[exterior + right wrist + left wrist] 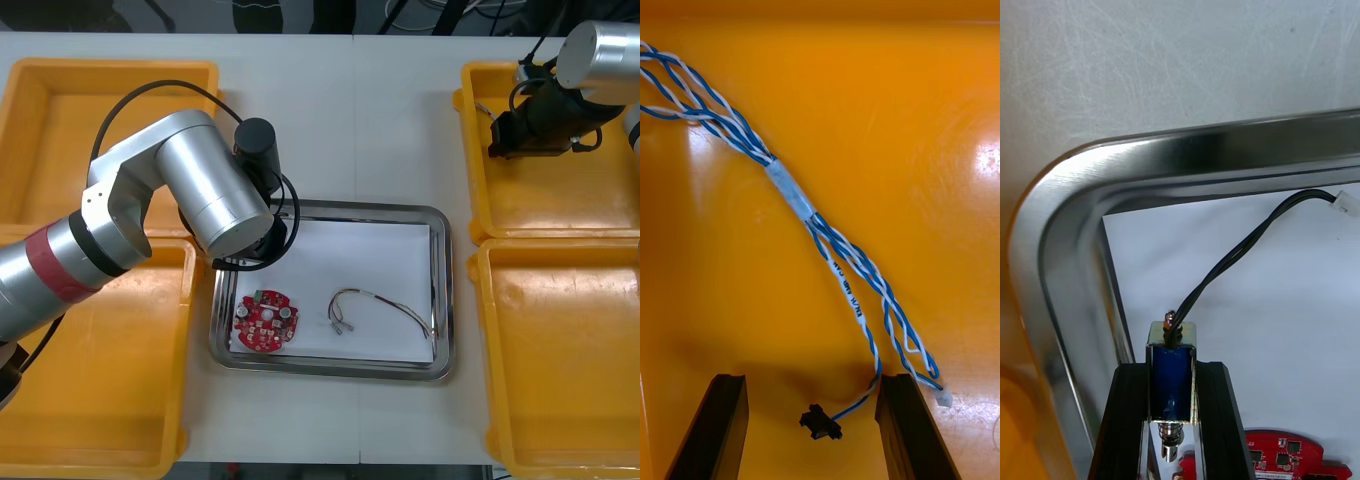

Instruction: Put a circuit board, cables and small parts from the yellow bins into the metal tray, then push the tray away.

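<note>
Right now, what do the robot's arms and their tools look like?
Both arms are fat, shiny silver tubes with black joints. The left arm, over the metal tray, wears a red band and a looping black cable. The right arm, over a far yellow bin, has a black wrist. The left tool and right tool each have two flat black fingers.

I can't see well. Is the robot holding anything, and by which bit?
The left gripper pinches a small metal part by its sides, over the metal tray. The right gripper is open, holding nothing.
</note>
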Robot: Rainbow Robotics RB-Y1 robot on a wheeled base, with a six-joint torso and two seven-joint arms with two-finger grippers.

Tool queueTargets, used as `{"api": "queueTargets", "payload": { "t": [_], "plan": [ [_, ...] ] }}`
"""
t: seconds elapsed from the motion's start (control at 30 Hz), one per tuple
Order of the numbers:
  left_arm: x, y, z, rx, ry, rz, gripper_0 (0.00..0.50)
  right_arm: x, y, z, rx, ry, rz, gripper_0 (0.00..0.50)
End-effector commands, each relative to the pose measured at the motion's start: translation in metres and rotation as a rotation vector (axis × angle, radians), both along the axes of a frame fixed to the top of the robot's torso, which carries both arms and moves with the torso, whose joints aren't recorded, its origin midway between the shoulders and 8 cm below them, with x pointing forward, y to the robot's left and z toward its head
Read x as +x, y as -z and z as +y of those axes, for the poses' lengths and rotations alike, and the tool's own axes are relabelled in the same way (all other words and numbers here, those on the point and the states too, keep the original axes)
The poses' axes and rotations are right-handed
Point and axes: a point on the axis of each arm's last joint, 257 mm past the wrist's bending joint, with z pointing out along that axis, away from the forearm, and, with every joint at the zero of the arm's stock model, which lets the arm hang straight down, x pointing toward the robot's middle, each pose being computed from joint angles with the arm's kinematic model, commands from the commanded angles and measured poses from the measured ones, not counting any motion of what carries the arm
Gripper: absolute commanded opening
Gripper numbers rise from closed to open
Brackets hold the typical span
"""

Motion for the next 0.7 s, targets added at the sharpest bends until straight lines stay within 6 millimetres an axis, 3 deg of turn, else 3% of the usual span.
{"api": "queueTargets", "payload": {
  "t": [0.03,0.27,0.37,0.4,0.47,0.53,0.57,0.6,0.7],
  "plan": [
    [-0.008,0.007,-0.021,-0.054,-0.009,-0.019,0.003,0.001,-0.002,-0.007,0.008,0.029,-0.009,0.5],
    [-0.007,0.009,-0.021,-0.058,-0.021,-0.029,0.017,-0.001,0.003,-0.009,0.011,0.036,-0.003,0.5],
    [-0.006,0.009,-0.019,-0.058,-0.028,-0.029,0.14,-0.001,0.005,-0.01,0.01,0.037,-0.005,0.483],
    [-0.006,0.009,-0.019,-0.058,-0.028,-0.029,0.233,-0.002,0.007,-0.01,0.01,0.037,-0.005,0.468],
    [-0.006,0.009,-0.018,-0.055,-0.026,-0.029,0.352,-0.002,0.009,-0.011,0.007,0.036,-0.006,0.448],
    [-0.007,0.01,-0.018,-0.054,-0.027,-0.028,0.42,-0.001,0.01,-0.01,0.013,0.039,-0.009,0.363],
    [-0.006,0.009,-0.018,-0.054,-0.028,-0.03,0.475,-0.001,0.01,-0.011,0.013,0.037,-0.011,0.292],
    [-0.006,0.009,-0.018,-0.054,-0.028,-0.03,0.5,-0.002,0.011,-0.01,0.02,0.041,-0.01,0.142],
    [-0.004,0.008,-0.017,-0.057,-0.026,-0.039,0.5,-0.002,0.013,-0.01,0.021,0.039,-0.008,0.016]
  ]
}}
